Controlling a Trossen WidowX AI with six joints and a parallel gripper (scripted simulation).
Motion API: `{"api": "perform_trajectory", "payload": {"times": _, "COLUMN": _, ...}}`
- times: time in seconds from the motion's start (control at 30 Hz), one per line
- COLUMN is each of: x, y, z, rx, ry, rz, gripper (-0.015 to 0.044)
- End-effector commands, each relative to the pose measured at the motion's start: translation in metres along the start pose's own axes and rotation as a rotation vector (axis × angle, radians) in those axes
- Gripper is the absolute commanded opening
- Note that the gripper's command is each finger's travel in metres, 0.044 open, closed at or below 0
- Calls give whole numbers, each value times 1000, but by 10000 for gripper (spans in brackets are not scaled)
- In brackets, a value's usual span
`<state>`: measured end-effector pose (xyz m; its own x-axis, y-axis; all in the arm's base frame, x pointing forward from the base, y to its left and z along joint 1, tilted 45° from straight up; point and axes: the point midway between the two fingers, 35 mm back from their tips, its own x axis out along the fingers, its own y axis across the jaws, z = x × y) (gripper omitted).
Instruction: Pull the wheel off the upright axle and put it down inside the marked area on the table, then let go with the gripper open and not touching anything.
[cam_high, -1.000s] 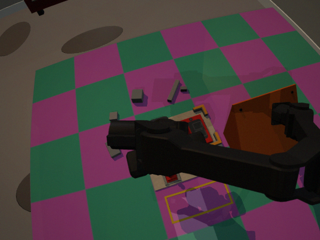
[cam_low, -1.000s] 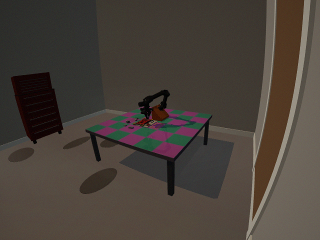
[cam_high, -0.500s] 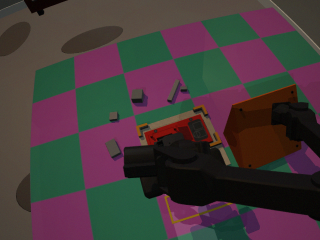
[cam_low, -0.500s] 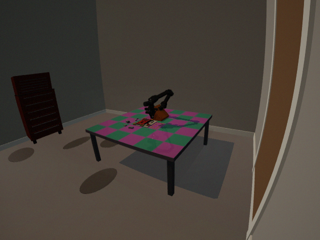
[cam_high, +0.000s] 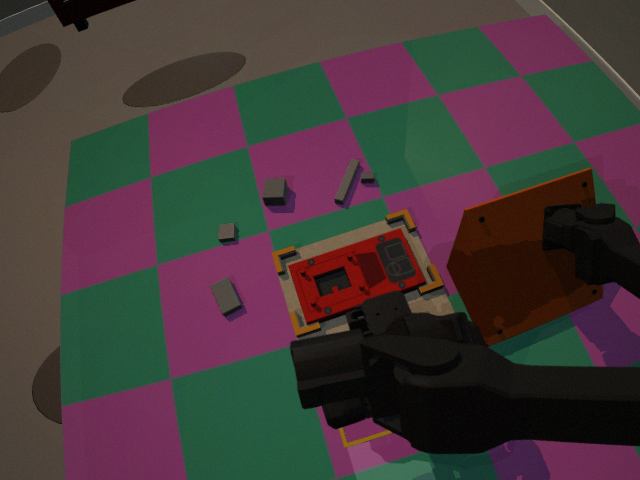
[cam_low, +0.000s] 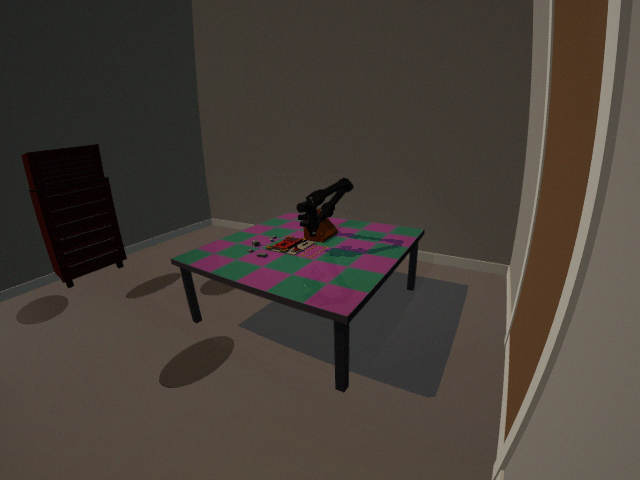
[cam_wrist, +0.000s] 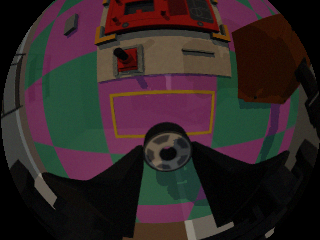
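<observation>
Overhead, a wheel is gripped above a checkered table

The wheel (cam_wrist: 168, 151), dark-tired with a pale spoked face, is held between the two fingers of the gripper (cam_wrist: 167, 148), clamped on its opposite sides. In the wrist view it is seen just beside the near edge of a yellow rectangle (cam_wrist: 114, 116) (cam_high: 345, 437) marked on the table (cam_high: 217, 428) (cam_low: 289, 276); its height cannot be told. Beyond the rectangle, a short dark axle (cam_wrist: 121, 54) is left bare on a red block, set in a beige board (cam_wrist: 165, 65). On the same board, a red plate (cam_high: 356, 276) (cam_wrist: 162, 22) is framed by orange corner brackets. Gray blocks are scattered nearby, and the arm (cam_high: 454, 382) (cam_low: 330, 196) is mounted at an orange base (cam_high: 506, 289) (cam_low: 326, 229).
</observation>
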<state>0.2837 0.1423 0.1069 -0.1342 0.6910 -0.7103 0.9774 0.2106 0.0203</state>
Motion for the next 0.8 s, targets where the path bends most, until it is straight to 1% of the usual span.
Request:
{"api": "perform_trajectory", "payload": {"times": 0.0, "x": 9, "y": -4, "z": -1, "rx": 11, "ry": 4, "rz": -7, "gripper": 0}}
{"api": "perform_trajectory", "payload": {"times": 0.3, "x": 30, "y": -3, "z": -1, "rx": 11, "ry": 4, "rz": -7, "gripper": 0}}
{"api": "perform_trajectory", "payload": {"times": 0.77, "x": 102, "y": -5, "z": -2, "rx": 11, "ry": 8, "rz": -7, "gripper": 0}}
